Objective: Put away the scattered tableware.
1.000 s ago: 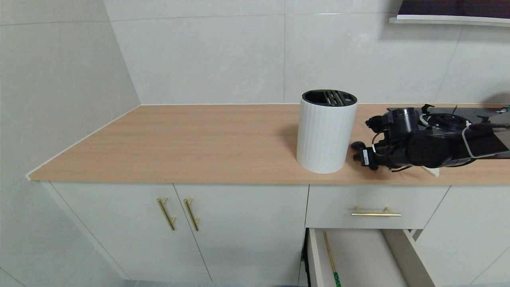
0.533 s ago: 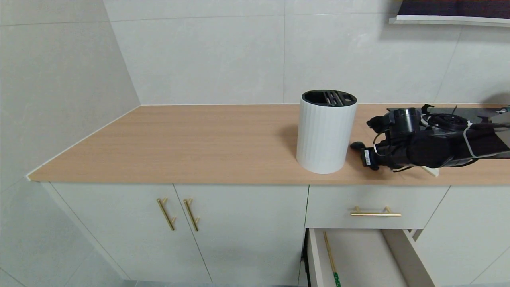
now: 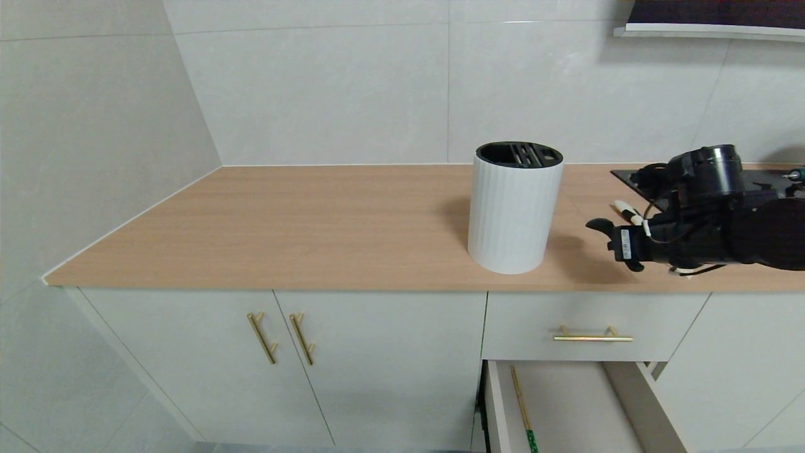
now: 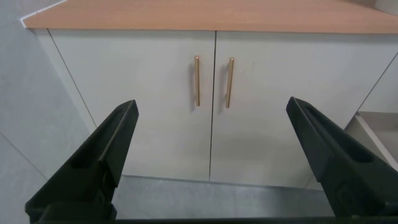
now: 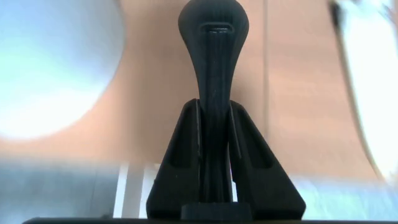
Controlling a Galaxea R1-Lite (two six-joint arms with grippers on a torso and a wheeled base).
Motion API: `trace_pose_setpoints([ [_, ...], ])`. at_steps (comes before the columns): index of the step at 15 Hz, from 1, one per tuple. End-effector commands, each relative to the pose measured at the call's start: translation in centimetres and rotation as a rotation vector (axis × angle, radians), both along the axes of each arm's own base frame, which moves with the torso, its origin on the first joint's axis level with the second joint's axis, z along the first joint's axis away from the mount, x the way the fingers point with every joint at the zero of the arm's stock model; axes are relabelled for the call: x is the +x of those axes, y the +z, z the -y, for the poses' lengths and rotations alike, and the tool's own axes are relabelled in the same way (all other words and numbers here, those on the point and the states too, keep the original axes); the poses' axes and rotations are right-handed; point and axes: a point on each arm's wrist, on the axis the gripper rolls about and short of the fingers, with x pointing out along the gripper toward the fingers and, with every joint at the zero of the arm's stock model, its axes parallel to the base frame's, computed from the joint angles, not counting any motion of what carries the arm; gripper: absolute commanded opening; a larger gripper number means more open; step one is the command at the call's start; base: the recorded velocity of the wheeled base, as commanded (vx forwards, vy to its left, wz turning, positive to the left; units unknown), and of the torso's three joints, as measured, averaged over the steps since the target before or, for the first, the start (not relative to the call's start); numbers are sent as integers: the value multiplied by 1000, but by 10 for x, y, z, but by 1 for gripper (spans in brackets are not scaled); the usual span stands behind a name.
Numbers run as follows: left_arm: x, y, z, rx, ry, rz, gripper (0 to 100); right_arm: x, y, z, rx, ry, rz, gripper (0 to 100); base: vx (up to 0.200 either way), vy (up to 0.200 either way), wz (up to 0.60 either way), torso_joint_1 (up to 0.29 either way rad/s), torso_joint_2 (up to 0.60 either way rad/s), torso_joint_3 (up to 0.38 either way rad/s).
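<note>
Right pincer [image 3: 619, 244] lifted rightward (clamped on black handle [image 5: 213, 37]).

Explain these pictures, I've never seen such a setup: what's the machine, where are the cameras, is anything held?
It is a two-armed robot. The wide picture comes from a camera on its head; the other two come from cameras on its wrists. On the wooden countertop stands a white slotted holder. The right end effector is shut on a black utensil handle near it. The left end effector is open, facing cabinet doors. Chopsticks lie in the open drawer below.
</note>
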Motion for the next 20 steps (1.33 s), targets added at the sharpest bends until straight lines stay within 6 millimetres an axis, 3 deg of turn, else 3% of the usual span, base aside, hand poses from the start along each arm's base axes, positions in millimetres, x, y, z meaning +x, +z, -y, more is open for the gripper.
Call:
trace_pose_setpoints([
  [1, 0, 0, 0, 0, 1, 1, 100, -75, 18, 12, 14, 11, 25, 0, 0, 0, 0, 0, 0, 0],
  [3, 0, 0, 0, 0, 1, -1, 100, -99, 4, 16, 5, 9, -19, 0, 0, 0, 0, 0, 0, 0],
  [6, 0, 0, 0, 0, 1, 1, 100, -120, -15, 20, -6, 6, -79, 0, 0, 0, 0, 0, 0, 0],
  [10, 0, 0, 0, 0, 1, 1, 100, -120, -22, 10, -19, 56, -107, 0, 0, 0, 0, -86, 222, 141],
  [20, 0, 0, 0, 0, 1, -1, 100, -115, -31, 8, -29, 61, -146, 0, 0, 0, 0, -152, 469, 313],
])
